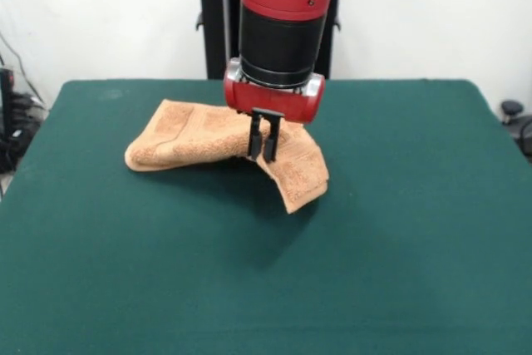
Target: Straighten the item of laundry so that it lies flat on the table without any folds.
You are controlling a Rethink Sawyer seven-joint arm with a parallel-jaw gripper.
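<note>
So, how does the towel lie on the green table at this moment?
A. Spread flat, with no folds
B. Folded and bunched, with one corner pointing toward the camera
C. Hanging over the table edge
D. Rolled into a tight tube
B: the towel is doubled over on the table, with one corner pointing forward below the gripper.

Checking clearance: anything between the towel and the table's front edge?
No. In the front view, only bare green table lies between the towel and the front edge, apart from the arm's shadow.
</note>
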